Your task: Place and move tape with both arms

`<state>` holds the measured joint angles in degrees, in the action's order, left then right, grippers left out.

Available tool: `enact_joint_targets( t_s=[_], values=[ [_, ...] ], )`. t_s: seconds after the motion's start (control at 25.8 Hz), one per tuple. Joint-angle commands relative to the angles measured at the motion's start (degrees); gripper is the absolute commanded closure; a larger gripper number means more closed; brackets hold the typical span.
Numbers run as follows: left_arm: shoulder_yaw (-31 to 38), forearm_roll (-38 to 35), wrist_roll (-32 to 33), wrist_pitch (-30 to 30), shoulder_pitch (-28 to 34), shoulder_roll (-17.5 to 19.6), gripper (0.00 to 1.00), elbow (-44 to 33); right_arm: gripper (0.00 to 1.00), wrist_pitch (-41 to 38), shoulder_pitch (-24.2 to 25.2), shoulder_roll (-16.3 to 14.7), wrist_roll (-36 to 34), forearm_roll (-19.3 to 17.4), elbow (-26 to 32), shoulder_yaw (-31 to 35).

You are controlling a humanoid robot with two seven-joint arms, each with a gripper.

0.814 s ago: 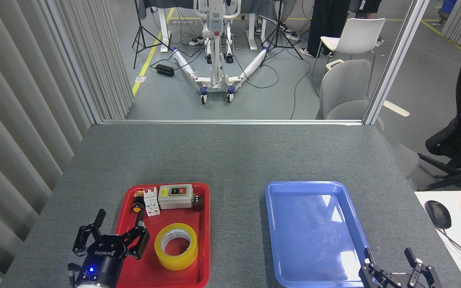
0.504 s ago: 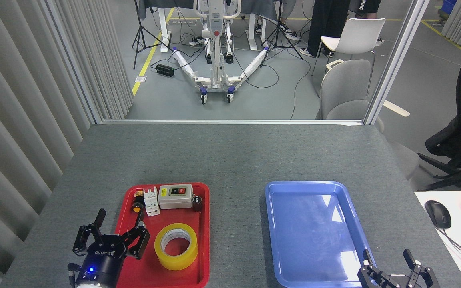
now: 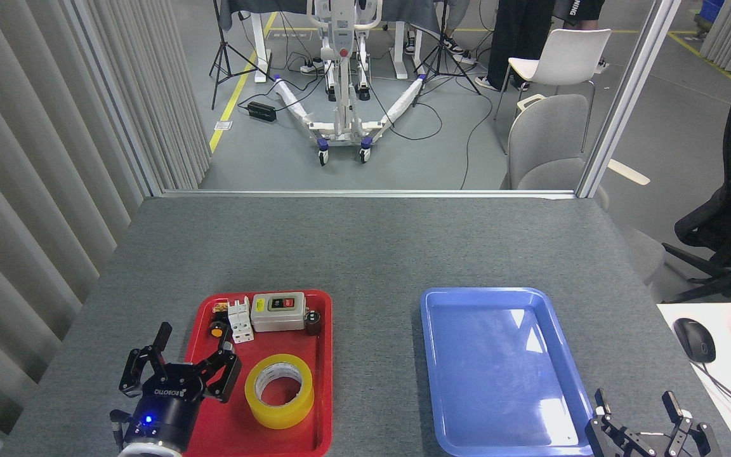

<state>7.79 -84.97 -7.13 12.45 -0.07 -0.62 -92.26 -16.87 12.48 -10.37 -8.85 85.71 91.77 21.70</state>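
Your left gripper [image 3: 195, 346] is hovering lower left with fingers spread wide and empty; the yellow packing tape roll [image 3: 279, 390] is lying flat, hole up, in the red tray [image 3: 322, 355], just right of those fingers. Your right gripper [image 3: 636, 406] is sitting open and empty at lower right, well apart from it, so the left is nearer.

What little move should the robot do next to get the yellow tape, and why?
Probably slide the left gripper a little to the right, over the tape. Its fingers are spread open and hold nothing, just left of the roll, which lies flat in the red tray.
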Motion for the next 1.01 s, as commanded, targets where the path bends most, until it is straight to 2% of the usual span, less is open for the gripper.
enact_joint_targets(
  t_s=[0.0, 0.16, 0.23, 0.31, 0.54, 0.62, 0.74, 0.97],
  values=[
    [-0.84, 0.15, -0.08, 1.88, -1.25, 0.36, 0.00, -1.16, 0.00, -0.10, 0.00, 0.00, -0.73, -0.02, 0.08, 0.36],
    [-2.87, -0.29, 0.54, 6.27, -3.10, 0.36, 0.00, -0.64, 0.00, -0.10, -0.09, -0.53, -1.43, -0.02, 0.08, 0.18],
    [-4.01, -0.37, 3.44, 7.15, -4.06, 0.36, 0.00, -0.37, 0.00, -0.10, -0.09, -0.71, -2.22, -0.02, -0.01, 0.09],
    [-4.27, -0.20, 12.05, 7.68, -4.86, 0.18, 0.00, -0.90, 0.00, -0.01, -0.18, -1.15, -2.83, -0.02, -0.01, -0.08],
    [-4.89, 0.15, 50.89, 7.77, -9.95, -0.26, 0.00, -2.66, 0.00, 0.26, -0.27, -2.03, -2.83, -0.02, -0.10, -0.35],
    [-4.89, 0.15, 59.95, 7.77, -11.45, -0.26, 0.00, -2.57, 0.00, 0.61, -0.35, -2.38, -2.83, -0.02, -0.27, -0.35],
    [-4.89, 0.15, 67.86, 7.94, -14.26, -0.17, 0.00, -2.13, 0.00, 0.78, -0.62, -2.90, -2.83, -0.02, -0.63, -0.35],
    [-5.68, 0.59, 76.65, 8.20, -18.30, 0.36, 0.00, 0.24, 0.00, 2.28, -1.76, -4.22, -2.75, -0.02, -0.89, -1.31]
  ],
)
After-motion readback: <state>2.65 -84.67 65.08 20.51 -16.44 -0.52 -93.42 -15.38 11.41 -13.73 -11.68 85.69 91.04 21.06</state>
